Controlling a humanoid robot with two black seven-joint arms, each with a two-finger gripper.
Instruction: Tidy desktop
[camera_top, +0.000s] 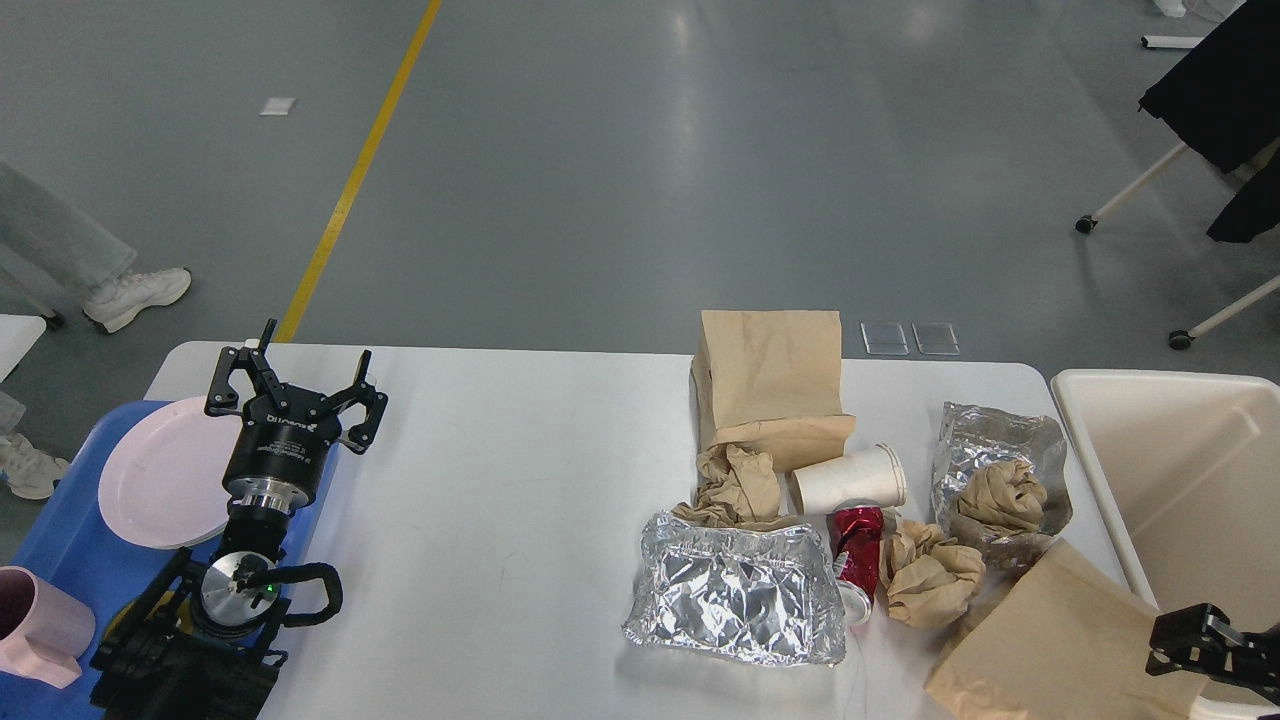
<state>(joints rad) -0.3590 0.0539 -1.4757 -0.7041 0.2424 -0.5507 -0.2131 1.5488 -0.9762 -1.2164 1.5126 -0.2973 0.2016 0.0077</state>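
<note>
The white desktop (500, 480) carries a heap of litter on its right half. There a brown paper bag (770, 380) stands behind crumpled brown paper (740, 480). A white paper cup (850, 478) lies on its side, and a red can (855, 550) lies below it. A large crumpled foil sheet (735, 590) sits in front. My left gripper (310, 350) stands open and empty over the desktop's left end, beside a pink plate (160, 480). Only a dark part of my right gripper (1195, 638) shows, at the bottom right by a flat brown bag (1060, 640).
A cream bin (1180, 480) stands off the right edge. A blue tray (60, 540) at the left holds the plate and a pink mug (35, 625). Another foil piece (1000, 440) cradles brown paper, with a paper ball (930, 575) beside it. A person's feet stand on the floor far left.
</note>
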